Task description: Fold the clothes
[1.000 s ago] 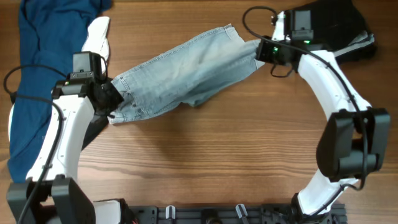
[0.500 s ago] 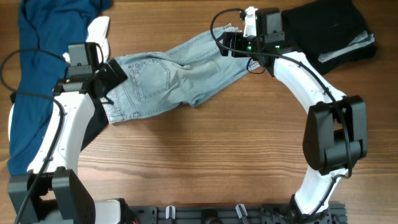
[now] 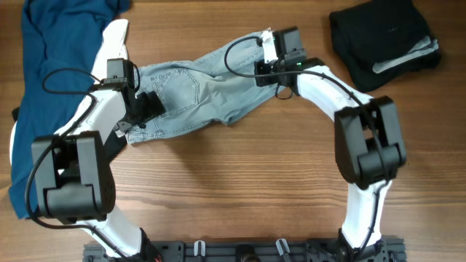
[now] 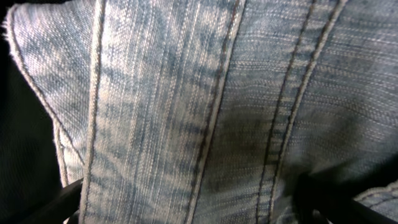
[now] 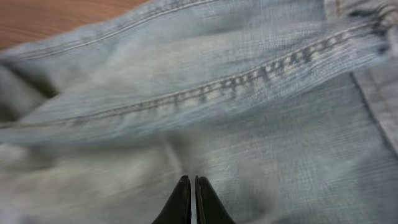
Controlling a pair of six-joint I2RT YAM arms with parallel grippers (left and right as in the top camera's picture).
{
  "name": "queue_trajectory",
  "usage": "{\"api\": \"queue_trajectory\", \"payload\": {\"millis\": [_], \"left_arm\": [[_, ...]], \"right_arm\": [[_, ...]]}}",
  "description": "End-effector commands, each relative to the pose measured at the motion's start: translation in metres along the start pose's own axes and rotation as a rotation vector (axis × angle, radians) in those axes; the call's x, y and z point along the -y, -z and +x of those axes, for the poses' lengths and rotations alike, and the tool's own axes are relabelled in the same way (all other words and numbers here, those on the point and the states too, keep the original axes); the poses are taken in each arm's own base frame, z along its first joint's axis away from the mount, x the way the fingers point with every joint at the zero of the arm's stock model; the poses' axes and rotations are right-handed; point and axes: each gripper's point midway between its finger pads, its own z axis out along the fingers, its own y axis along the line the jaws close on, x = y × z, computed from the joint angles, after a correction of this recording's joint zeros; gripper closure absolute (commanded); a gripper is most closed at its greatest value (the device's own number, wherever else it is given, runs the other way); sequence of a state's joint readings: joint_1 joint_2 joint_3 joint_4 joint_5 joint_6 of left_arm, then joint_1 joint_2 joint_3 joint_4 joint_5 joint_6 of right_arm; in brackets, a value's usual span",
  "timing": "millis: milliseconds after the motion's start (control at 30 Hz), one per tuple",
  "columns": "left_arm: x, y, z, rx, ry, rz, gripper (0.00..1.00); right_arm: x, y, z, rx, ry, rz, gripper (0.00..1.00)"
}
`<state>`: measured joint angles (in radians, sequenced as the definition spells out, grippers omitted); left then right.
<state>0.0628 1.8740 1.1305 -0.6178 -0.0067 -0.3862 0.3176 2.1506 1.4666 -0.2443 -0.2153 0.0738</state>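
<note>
The light-blue denim jeans lie slantwise across the far middle of the table, a stitched back pocket facing up. My left gripper hovers low over their waist end. In the left wrist view the denim fills the picture and the left gripper is open, its dark fingers far apart at the bottom corners. My right gripper is over the leg end. In the right wrist view the right gripper is shut just above the denim, with no cloth seen pinched between the tips.
A navy garment is heaped along the left edge, with a white piece beside it. A folded black garment sits at the far right corner. Bare wood covers the near half of the table.
The jeans were stretched taut between both grippers a second ago; they now lie slack, pocket up. The left gripper has opened. The right arm swung left, its gripper shut throughout.
</note>
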Motion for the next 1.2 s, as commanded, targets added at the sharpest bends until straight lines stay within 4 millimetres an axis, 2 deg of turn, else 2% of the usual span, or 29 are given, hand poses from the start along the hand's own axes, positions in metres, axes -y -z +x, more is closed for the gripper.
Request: {"api": "queue_trajectory", "payload": {"millis": [0, 100, 167, 200, 233, 267, 333, 400, 467, 500, 533, 567, 633, 700, 767, 833, 900, 1067, 1133, 1167], "left_arm": [[-0.001, -0.017, 0.008, -0.042, -0.010, -0.009, 0.00], [0.000, -0.017, 0.007, -0.037, -0.010, -0.007, 0.00], [0.000, -0.017, 0.005, -0.032, -0.011, -0.004, 0.00], [0.000, -0.017, 0.005, -0.031, -0.011, -0.003, 0.00], [0.001, -0.017, 0.005, -0.029, -0.011, -0.003, 0.00], [0.001, -0.017, 0.004, -0.028, -0.011, -0.002, 0.00], [0.001, -0.017, 0.004, -0.028, -0.011, -0.002, 0.00], [0.001, -0.017, 0.004, -0.028, -0.011, -0.002, 0.00], [0.001, -0.017, 0.004, -0.027, -0.011, -0.002, 0.00], [0.001, -0.017, 0.004, -0.027, -0.011, -0.002, 0.00], [0.001, -0.017, 0.004, -0.028, -0.011, -0.002, 0.00], [0.001, -0.017, 0.005, -0.029, -0.016, -0.002, 0.00], [0.001, -0.017, 0.005, -0.029, -0.015, -0.002, 0.00], [0.000, -0.017, 0.005, -0.032, -0.015, -0.003, 0.00], [0.000, -0.017, 0.007, -0.038, -0.015, -0.006, 0.00], [-0.001, -0.017, 0.009, -0.045, -0.015, -0.010, 0.00], [-0.001, -0.017, 0.009, -0.046, -0.015, -0.010, 0.00], [-0.001, -0.017, 0.009, -0.046, -0.014, -0.010, 0.00], [0.000, -0.017, 0.009, -0.049, -0.014, -0.004, 0.00], [0.000, -0.017, 0.009, -0.050, -0.014, -0.004, 0.00]], "right_arm": [[0.008, -0.026, 0.003, 0.027, -0.011, 0.007, 0.96], [0.009, -0.049, -0.006, 0.111, -0.046, -0.017, 0.95], [0.004, -0.056, -0.027, 0.219, -0.051, -0.040, 0.91], [-0.002, -0.051, -0.048, 0.311, -0.064, -0.062, 0.83], [-0.006, -0.047, -0.060, 0.360, -0.071, -0.076, 0.81], [-0.013, -0.038, -0.082, 0.454, -0.072, -0.100, 0.79], [-0.017, -0.023, -0.112, 0.545, -0.076, -0.110, 0.77], [-0.014, -0.013, -0.133, 0.564, -0.069, -0.106, 0.73], [-0.007, -0.009, -0.136, 0.471, -0.049, -0.103, 0.69], [-0.004, -0.003, -0.134, 0.408, -0.058, -0.110, 0.61], [-0.001, 0.011, -0.132, 0.345, -0.061, -0.124, 0.43], [0.010, 0.038, -0.130, 0.276, -0.107, -0.108, 0.02], [0.026, 0.064, -0.118, 0.202, -0.167, -0.071, 0.00], [0.064, 0.082, -0.079, 0.057, -0.318, 0.041, 0.00], [0.085, 0.084, -0.041, -0.072, -0.415, 0.083, 0.00], [0.090, 0.079, -0.019, -0.138, -0.444, 0.101, 0.00], [0.098, 0.071, 0.014, -0.228, -0.534, 0.189, 0.00], [0.108, 0.061, 0.037, -0.241, -0.632, 0.351, 0.00], [0.106, 0.052, 0.044, -0.250, -0.652, 0.386, 0.00], [0.103, 0.044, 0.045, -0.248, -0.647, 0.394, 0.04]]}}
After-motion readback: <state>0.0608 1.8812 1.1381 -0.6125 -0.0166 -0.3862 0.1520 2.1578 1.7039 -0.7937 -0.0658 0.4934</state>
